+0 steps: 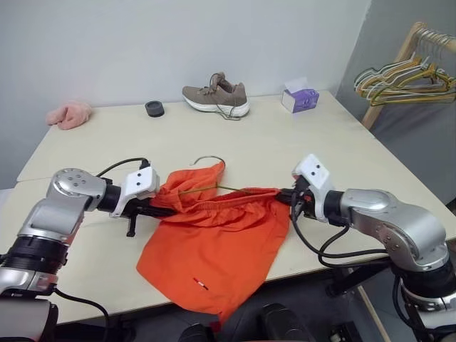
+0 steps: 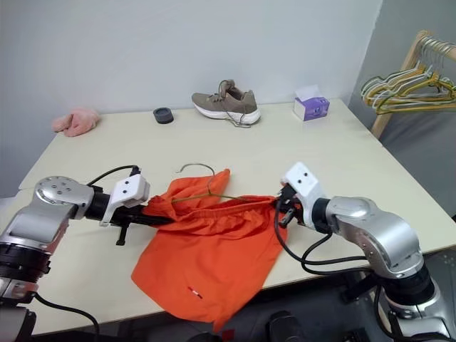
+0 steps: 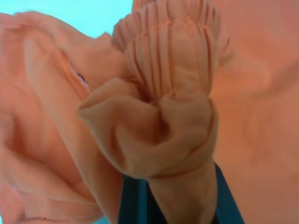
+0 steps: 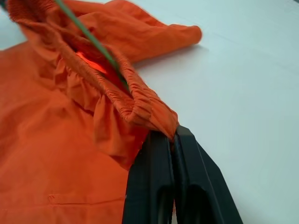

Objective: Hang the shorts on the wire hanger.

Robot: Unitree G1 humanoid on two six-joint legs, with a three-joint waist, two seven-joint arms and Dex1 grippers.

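Observation:
The bright orange shorts point(image 1: 217, 249) hang stretched between my two grippers just above the table, and their lower part drapes over the front edge. My left gripper point(image 1: 165, 208) is shut on the bunched waistband at one end; its fingers point(image 3: 133, 200) show under the gathered fabric. At the other end my right gripper point(image 1: 283, 196) is shut on the waistband, with its fingers point(image 4: 154, 186) pinching the elastic. The wire hanger point(image 1: 209, 159) is held up with its hook in the air above the table. Both thin arms of it point(image 4: 88, 35) run into the waistband opening; their ends are hidden by fabric.
At the back of the cream table point(image 1: 342, 142) sit a brown shoe point(image 1: 216, 95), a small black round thing point(image 1: 154, 108), a pink fuzzy cloth point(image 1: 69, 114) and a purple tissue box point(image 1: 300, 97). A wooden rack with coloured hangers point(image 1: 406, 75) stands at the far right.

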